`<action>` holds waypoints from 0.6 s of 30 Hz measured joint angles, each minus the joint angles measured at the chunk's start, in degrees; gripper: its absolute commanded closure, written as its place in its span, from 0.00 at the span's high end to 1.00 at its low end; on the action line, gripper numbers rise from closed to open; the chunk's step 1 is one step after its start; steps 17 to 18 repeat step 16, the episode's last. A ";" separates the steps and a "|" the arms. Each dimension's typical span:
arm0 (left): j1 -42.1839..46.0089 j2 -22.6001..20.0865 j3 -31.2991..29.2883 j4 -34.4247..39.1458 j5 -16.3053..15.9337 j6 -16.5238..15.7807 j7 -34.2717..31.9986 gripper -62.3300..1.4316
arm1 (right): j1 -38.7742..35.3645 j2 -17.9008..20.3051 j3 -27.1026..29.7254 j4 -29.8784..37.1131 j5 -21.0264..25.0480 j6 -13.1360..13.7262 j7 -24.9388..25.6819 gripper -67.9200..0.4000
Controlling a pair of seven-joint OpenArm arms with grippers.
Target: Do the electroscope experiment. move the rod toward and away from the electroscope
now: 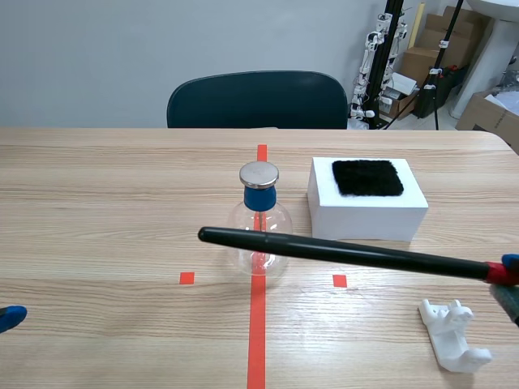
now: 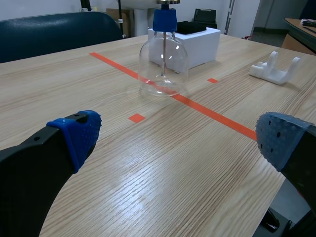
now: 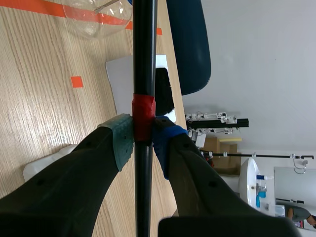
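The electroscope point(image 1: 259, 225) is a clear glass flask with a blue neck and a flat metal cap, standing on the red centre tape line; it also shows ahead of the left gripper point(image 2: 163, 54). A long black rod point(image 1: 340, 252) with a red tape band lies level in the air in front of the flask, its tip just left of the flask. My right gripper point(image 3: 143, 136) is shut on the rod point(image 3: 144, 59) at the red band, at the scene's right edge point(image 1: 507, 279). My left gripper point(image 2: 173, 138) is open and holds nothing, low at the front left point(image 1: 10, 318).
A white box point(image 1: 366, 201) with a black fur pad point(image 1: 367, 177) on top stands right of the flask. A white plastic rod stand point(image 1: 454, 336) lies at the front right. A dark chair point(image 1: 257, 100) is behind the table's far edge.
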 measured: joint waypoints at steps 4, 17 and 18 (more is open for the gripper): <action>0.00 0.00 0.00 0.00 0.00 0.00 0.00 1.00 | 0.00 0.00 0.00 0.00 0.00 0.00 -0.04 0.01; 0.00 0.00 0.00 0.00 0.00 0.00 0.00 1.00 | 0.00 0.00 0.00 0.00 0.00 0.00 -2.05 0.01; 0.00 0.00 0.00 0.00 0.00 0.00 0.00 1.00 | 0.00 0.00 0.00 0.00 0.00 0.00 -2.05 0.01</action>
